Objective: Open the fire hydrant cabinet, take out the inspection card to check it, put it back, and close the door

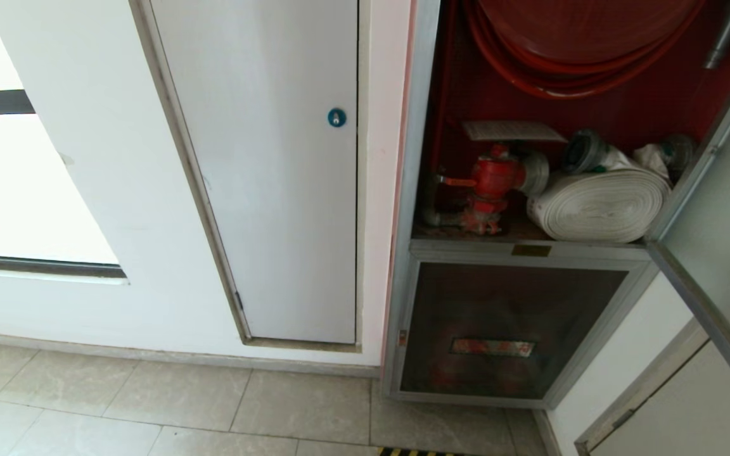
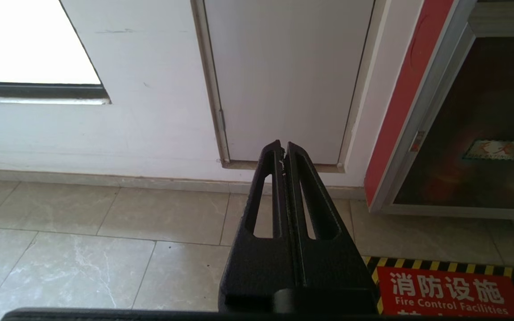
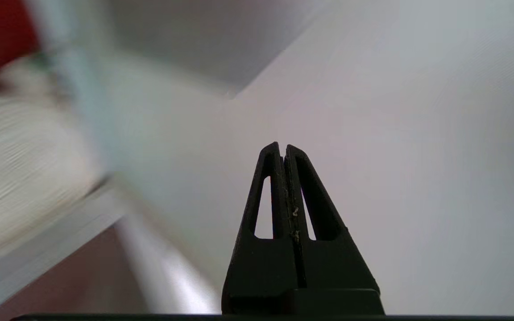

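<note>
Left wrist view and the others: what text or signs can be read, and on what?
"消防设施" and "Fire Control Facilities": red floor sign.
Red label on the lower glass panel: too blurred.
Brass plate on the fire hydrant cabinet: too small.
Inspection card: print unreadable.

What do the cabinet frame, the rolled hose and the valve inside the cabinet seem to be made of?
The fire hydrant cabinet frame looks like brushed silver metal, probably aluminium: grey, with a dull sheen. The white rolled hose seems woven fabric: flat matte layers wound in a coil. The red valve looks like painted cast metal, its paint worn near the base.
</note>
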